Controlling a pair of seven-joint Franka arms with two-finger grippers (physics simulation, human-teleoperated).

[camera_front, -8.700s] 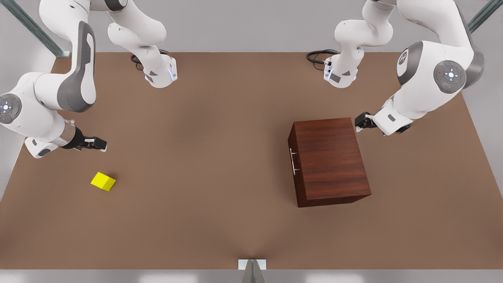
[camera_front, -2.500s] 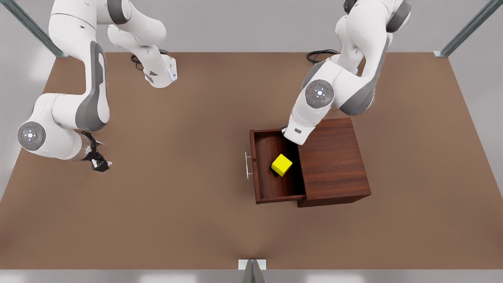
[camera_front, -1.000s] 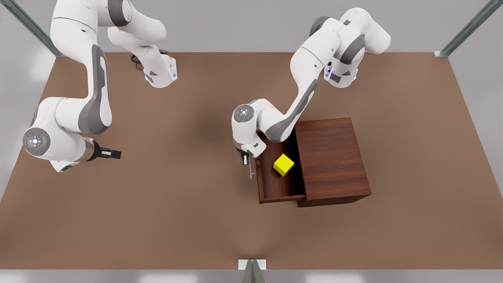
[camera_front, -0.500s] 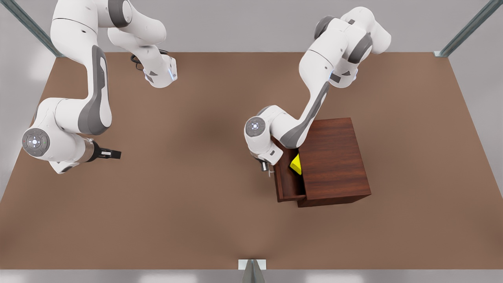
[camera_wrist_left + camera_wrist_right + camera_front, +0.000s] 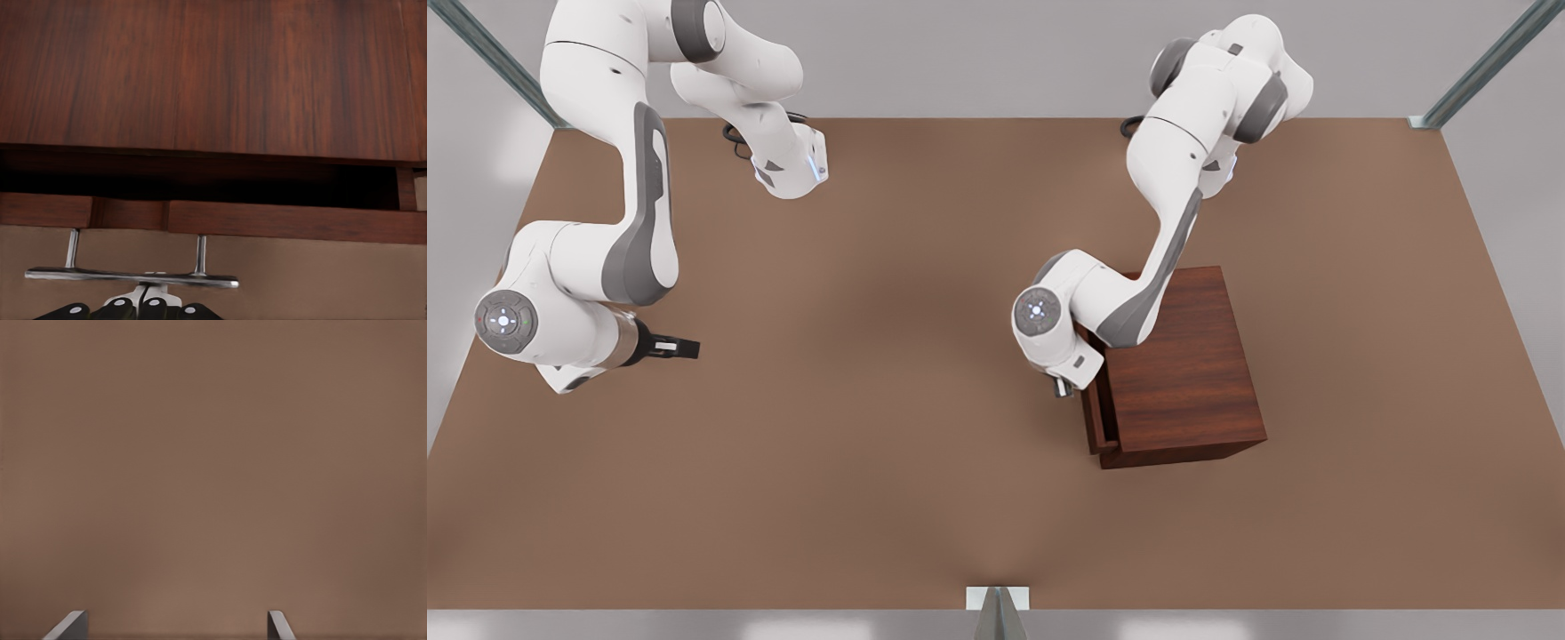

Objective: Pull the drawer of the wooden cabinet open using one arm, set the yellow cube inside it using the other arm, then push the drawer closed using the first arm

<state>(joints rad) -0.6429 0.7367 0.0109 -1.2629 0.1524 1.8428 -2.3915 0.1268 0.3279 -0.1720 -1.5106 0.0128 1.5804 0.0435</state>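
Half a second earlier the drawer (image 5: 1092, 418) gaped; left claw (image 5: 1062, 388), shut on its handle (image 5: 131, 276), had nearly closed it, while right claw (image 5: 679, 348) waited wide.

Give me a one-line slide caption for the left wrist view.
Left gripper at the silver bar handle, with the drawer a narrow gap short of flush in the wooden cabinet.
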